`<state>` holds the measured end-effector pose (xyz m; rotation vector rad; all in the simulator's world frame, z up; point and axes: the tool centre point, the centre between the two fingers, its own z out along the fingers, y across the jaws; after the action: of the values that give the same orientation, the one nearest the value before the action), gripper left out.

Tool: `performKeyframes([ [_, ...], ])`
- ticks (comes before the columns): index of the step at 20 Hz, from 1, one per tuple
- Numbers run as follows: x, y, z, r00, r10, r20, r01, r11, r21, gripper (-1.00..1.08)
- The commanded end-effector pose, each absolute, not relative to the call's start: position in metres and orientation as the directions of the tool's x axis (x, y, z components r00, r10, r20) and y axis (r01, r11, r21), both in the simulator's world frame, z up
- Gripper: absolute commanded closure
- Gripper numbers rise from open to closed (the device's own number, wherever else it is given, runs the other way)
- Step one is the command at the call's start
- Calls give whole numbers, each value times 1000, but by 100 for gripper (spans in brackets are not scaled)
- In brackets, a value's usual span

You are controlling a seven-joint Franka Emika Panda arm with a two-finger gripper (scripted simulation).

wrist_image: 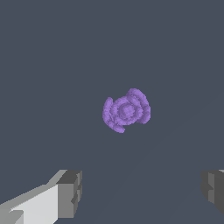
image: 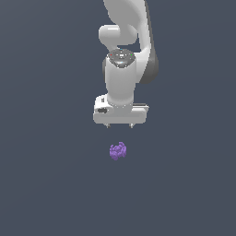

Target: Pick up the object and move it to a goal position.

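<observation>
We see the arm [image: 122, 78] looks like smooth, shiny white plastic. The gripper [image: 119, 125] has dull grey finger pads [wrist_image: 70, 192]. The purple object [wrist_image: 126, 110] looks bumpy and matt. The dark floor [image: 46, 184] looks flat and dull.

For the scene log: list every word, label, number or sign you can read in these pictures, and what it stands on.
None can be read.
The arm has small coloured dots on its top cap, too small to read.
The purple cluster, the gripper and the grey floor bear no marks.
</observation>
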<state>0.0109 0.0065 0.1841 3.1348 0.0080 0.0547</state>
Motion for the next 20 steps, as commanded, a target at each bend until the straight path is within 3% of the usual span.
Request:
performKeyframes([
  [1,11,7,184,999,5,35,5,-1000,6,-92],
  [20,16,-1,189,999,-18,48,-19,-1000,19,-92],
])
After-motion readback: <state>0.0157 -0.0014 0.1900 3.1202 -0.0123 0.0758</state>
